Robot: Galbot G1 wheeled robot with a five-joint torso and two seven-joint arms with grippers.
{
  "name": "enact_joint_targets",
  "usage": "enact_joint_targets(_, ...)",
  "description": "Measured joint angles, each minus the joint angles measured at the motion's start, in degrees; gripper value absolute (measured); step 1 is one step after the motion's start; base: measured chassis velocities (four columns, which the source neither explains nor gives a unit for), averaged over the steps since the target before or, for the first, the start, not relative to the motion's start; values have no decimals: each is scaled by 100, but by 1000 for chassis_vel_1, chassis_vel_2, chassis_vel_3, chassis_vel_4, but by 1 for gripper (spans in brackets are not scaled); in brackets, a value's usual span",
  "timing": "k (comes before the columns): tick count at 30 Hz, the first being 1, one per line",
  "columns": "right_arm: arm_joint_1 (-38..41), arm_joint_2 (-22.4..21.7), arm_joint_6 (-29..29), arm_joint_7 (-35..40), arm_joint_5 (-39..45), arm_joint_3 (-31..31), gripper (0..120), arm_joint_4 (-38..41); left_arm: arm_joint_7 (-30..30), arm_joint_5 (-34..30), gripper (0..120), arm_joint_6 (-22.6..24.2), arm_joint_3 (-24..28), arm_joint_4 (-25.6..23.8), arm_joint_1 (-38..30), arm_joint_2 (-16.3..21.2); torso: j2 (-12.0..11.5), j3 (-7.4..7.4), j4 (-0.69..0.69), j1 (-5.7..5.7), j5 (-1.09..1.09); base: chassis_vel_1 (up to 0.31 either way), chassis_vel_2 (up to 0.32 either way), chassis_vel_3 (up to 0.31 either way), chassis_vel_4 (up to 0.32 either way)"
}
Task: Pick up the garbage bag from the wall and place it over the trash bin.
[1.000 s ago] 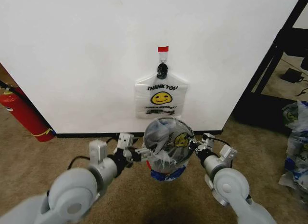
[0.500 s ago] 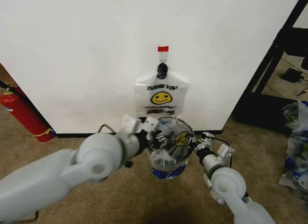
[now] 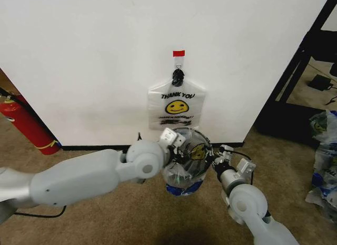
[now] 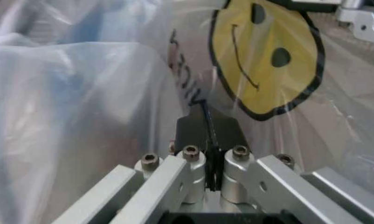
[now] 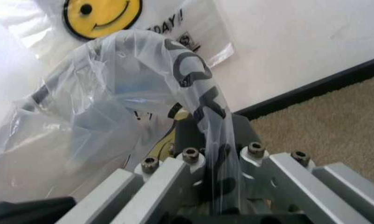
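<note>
Here, the white wall (image 3: 95, 66) fills the background, with a red-taped hook (image 3: 178, 54) from which a spare smiley bag (image 3: 176, 105) hangs flat, showing no blue patches. Below it, on tan carpet (image 3: 105, 213), the trash bin (image 3: 184, 189) stands just clear of the black baseboard (image 3: 89, 147), only its blue lower side showing beneath the bag. The garbage bag (image 3: 185, 163) is draped down over the bin, its mouth open and the bin's blue showing low near the floor.

The left arm reaches across from the robot's left, and the left gripper (image 3: 176, 144) sits inside the bag's opening, slightly left of the bin's centre. In the left wrist view the left gripper (image 4: 211, 154) has its fingers pressed together on a thin fold of the film beside the yellow smiley. The right gripper (image 3: 218, 162) holds the rim from the robot's right, at about the same height as the left one; in the right wrist view the right gripper (image 5: 213, 156) pinches a twisted strip of printed plastic.

So the left pinch is inside the bag's opening and the right one on its rim, with the bin directly underneath, and both arms are equally engaged. Whether the rim is fully seated over the mesh edge appears likely but is hard to confirm through the crumpled film.
</note>
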Motion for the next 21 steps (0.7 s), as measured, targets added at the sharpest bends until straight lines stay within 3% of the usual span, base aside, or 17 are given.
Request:
enact_joint_targets(7,-30,-51,2,-18,-20,-11,1,139,-50,-17,0,-10,365,577,-147,-452,0,0,1,0,1,0,0,0,0)
enact_joint_targets(21,-34,-101,5,-55,-25,-127,1,306,-15,71,0,-20,558,1559,-64,-1010,0,0,1,0,0,0,0,0,0)
